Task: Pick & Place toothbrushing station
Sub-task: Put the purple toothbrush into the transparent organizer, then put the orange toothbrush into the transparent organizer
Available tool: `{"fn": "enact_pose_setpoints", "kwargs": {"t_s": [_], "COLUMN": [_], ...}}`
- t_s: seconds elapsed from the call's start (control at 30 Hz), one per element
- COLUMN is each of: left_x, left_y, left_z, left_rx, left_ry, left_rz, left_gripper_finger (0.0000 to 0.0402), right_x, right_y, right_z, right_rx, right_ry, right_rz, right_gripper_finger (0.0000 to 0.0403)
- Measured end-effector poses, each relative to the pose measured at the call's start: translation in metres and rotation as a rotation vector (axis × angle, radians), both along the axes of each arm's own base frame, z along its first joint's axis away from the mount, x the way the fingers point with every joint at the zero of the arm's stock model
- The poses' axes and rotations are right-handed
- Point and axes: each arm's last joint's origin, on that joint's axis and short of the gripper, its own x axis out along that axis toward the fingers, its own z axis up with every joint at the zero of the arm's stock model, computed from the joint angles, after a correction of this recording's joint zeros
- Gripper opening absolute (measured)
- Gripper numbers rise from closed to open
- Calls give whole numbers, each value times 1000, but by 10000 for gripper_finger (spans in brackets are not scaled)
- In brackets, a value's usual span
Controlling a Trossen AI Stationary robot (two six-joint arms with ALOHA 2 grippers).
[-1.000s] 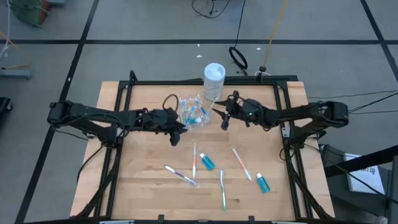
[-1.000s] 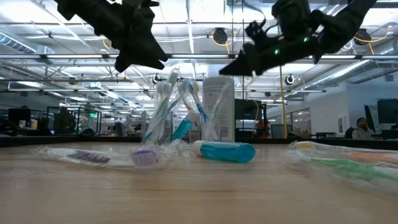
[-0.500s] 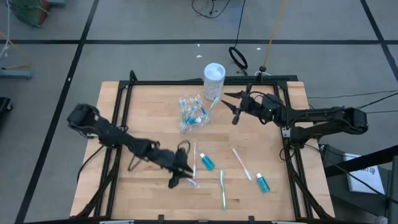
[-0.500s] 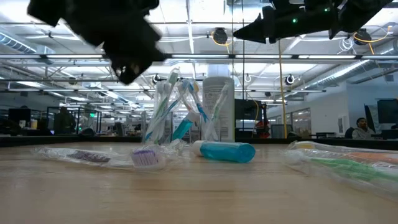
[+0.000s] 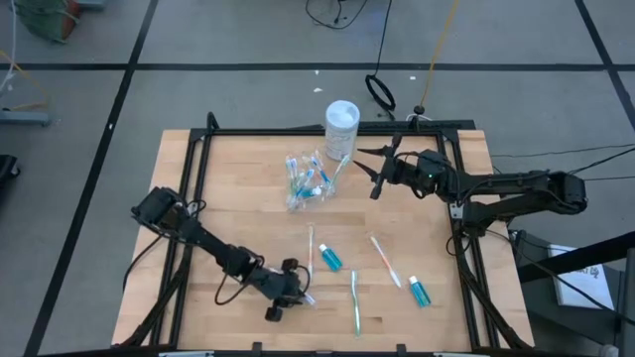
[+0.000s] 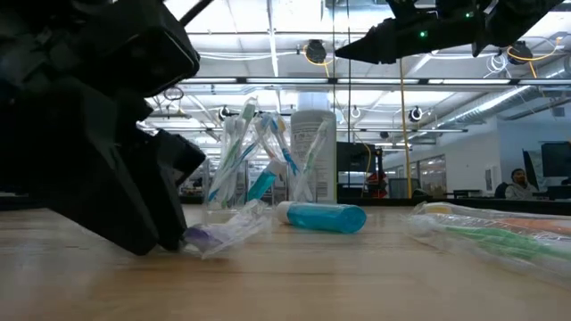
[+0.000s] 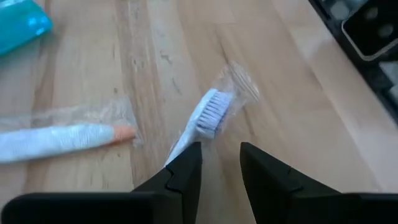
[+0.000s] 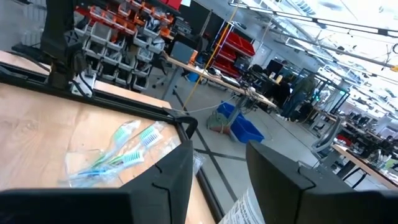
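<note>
A clear cup (image 5: 308, 180) with several toothbrushes stands at the table's far middle; it also shows in the low view (image 6: 254, 165) and the right wrist view (image 8: 118, 155). A wrapped purple-bristled toothbrush (image 7: 208, 115) lies flat near the front. My left gripper (image 7: 221, 152) is open, low at the table (image 5: 294, 290), near this brush's bristle end; its bulk fills the low view's left (image 6: 169, 241). My right gripper (image 5: 377, 169) is open and empty, raised to the right of the cup (image 6: 343, 49). My left gripper comes slanting down at the purple toothbrush, along its length. The brush's handle (image 7: 180, 144) runs under the tip of one finger (image 7: 186, 165), and the bristle end lies beyond the fingertips on the table. I cannot tell whether the finger touches it.
A tall white container (image 5: 341, 127) stands just behind the cup. Loose on the table lie two blue toothpaste tubes (image 5: 329, 258) (image 5: 420, 292), an orange-tipped brush (image 5: 310, 253), a green brush (image 5: 355, 300) and another brush (image 5: 385, 260). A black frame (image 5: 298, 131) borders the table.
My left gripper has gone from beside the cup toward the table's near edge and down to the purple toothbrush. My right gripper has drawn back from the cup toward the table's right edge and up, then kept still.
</note>
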Motion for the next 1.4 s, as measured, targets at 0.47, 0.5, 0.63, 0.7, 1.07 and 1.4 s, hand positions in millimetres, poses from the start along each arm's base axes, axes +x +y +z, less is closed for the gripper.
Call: {"fn": "enact_pose_setpoints", "kwargs": {"t_s": [0.47, 0.5, 0.63, 0.7, 1.07, 1.4], "left_x": [2, 1, -8, -15, -46, -6], "left_y": [10, 13, 29, 36, 69, 73], "left_z": [39, 51, 95, 118, 201, 141], "left_rx": [104, 119, 236, 283, 117, 129], "left_ry": [-168, -198, -312, -388, -658, -427], "left_rz": [-87, -60, 95, 155, 406, 310], "left_gripper_finger": [7, 10, 13, 5, 14, 73], "right_x": [0, 0, 0, 0, 0, 0], "right_y": [0, 0, 0, 0, 0, 0], "right_z": [-4, -4, -6, -7, -11, -13], "right_rx": [93, 99, 122, 125, 191, 312], "right_ry": [11, 11, 18, 26, 47, 24], "right_rz": [1, 1, 1, 1, -2, -8], "right_gripper_finger": [139, 139, 139, 137, 134, 131]}}
